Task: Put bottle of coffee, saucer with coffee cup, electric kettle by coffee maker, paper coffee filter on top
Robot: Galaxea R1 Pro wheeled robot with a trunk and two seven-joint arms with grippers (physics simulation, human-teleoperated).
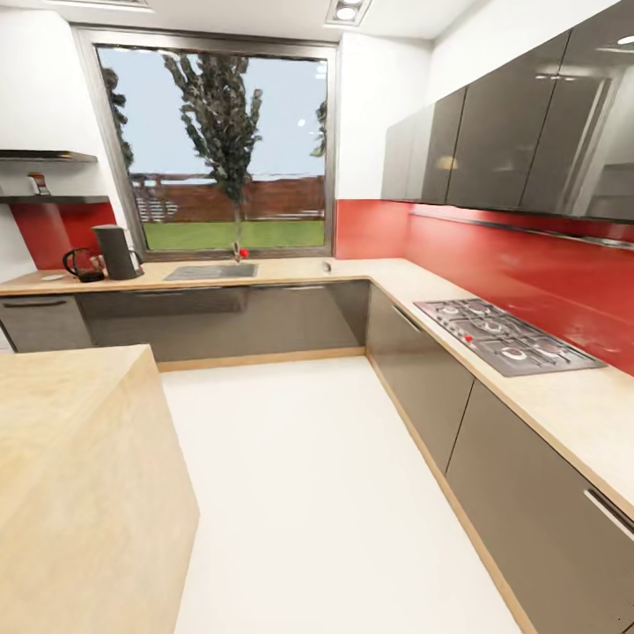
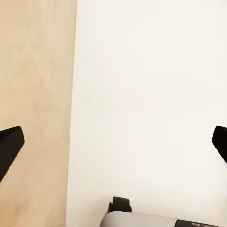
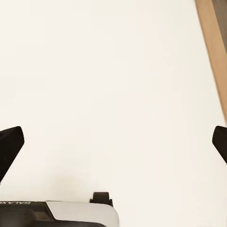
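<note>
We saw the dark grey coffee maker (image 1: pixel 117 252) beside the black kettle (image 1: pixel 84 264) on the beige wooden countertop (image 1: pixel 291 269) (far left); both pincers, left (image 2: pixel 113 142) and right (image 3: pixel 113 142), hung released over the white floor (image 1: pixel 335 493).

Small item on the shelf (image 1: pixel 55 200) too tiny to identify; both hands' fingertips cut off by frame edges.

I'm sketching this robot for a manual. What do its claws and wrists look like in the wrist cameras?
The left claw has two black, wedge-shaped fingertips entering from the frame's edges. The right claw has matching black fingertips. Each wrist has a rounded light-grey housing with a small black bracket; the right one also carries a black panel with white lettering, cut off by the frame edge.
</note>
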